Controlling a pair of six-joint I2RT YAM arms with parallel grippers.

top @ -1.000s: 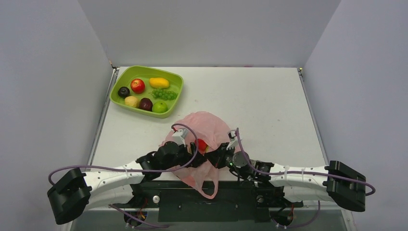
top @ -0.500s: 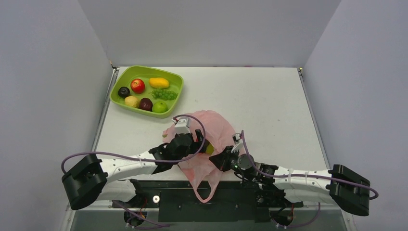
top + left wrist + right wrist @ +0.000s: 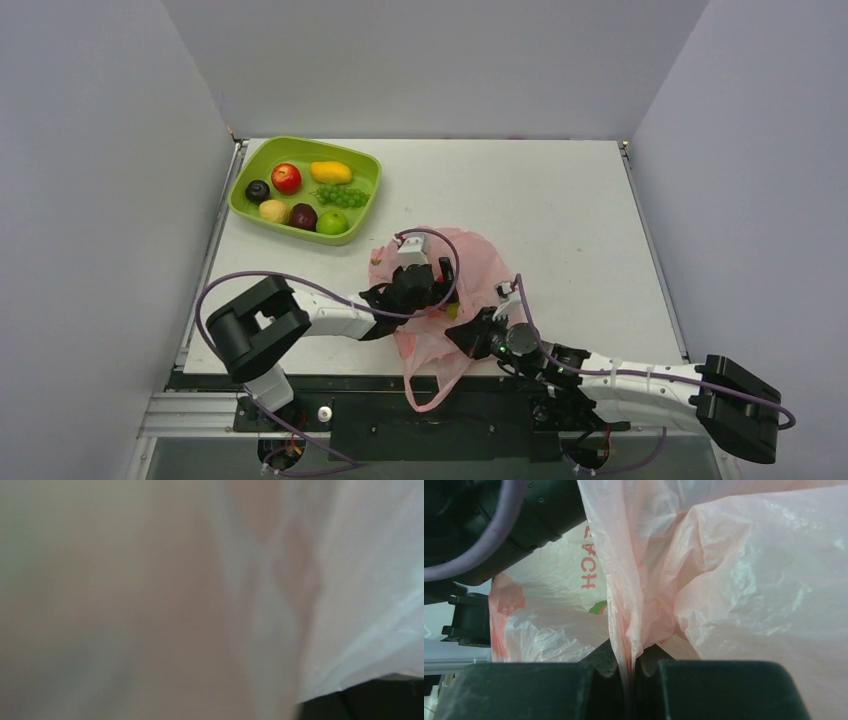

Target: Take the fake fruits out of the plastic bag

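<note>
Digging in the plastic bag (image 3: 470, 262).
Right pincer (image 3: 629, 672) is clamping the bag; left pincer (image 3: 425, 288) is reaching inside, open, width of gap unclear, needing to close on a fruit (image 3: 452, 311).

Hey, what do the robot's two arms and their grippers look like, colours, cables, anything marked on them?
They match: left arm and right arm have white rounded links, bulky black joint blocks and a loose purple cable each. Left gripper and right gripper are black, with two fingers. A small green light glows by the right wrist.
</note>
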